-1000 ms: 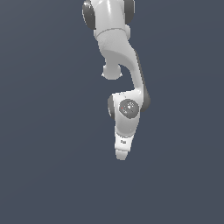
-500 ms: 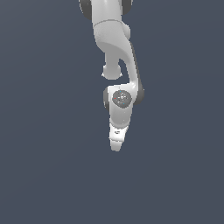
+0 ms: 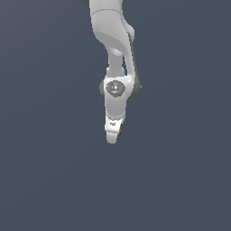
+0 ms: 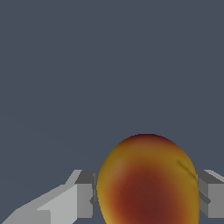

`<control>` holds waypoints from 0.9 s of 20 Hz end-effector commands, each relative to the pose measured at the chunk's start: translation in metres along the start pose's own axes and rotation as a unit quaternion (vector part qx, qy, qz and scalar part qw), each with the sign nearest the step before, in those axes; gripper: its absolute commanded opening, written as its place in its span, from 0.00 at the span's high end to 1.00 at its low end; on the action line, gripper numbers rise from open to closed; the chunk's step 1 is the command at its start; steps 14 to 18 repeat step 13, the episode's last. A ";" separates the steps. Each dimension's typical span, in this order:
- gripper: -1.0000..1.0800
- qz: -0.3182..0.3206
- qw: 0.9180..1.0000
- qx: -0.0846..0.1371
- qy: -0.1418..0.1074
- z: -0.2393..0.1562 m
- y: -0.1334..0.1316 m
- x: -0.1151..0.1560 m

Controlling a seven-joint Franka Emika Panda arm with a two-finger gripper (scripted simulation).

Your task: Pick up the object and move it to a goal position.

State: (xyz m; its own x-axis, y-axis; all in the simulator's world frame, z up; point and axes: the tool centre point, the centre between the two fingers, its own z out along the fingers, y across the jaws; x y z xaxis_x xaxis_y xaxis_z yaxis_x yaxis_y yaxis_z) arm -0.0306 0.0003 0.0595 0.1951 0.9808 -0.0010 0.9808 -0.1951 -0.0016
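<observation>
My gripper [image 4: 146, 197] is clamped on the ball [image 4: 148, 179], one finger [image 4: 76, 199] on each side, at centre frame in the exterior view, so I can carry it goalward.

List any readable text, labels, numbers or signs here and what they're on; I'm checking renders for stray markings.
None can be read.
The gripper carries a small dark mark on its white body in the exterior view, too small to read.
The ball between the fingers shows only orange-yellow and red colour, no text.
</observation>
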 end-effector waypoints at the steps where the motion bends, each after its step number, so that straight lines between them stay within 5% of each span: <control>1: 1.00 0.000 1.000 -0.001 0.000 -0.003 -0.009 -0.009; 18: 1.00 -0.001 1.000 -0.001 0.000 -0.010 -0.024 -0.025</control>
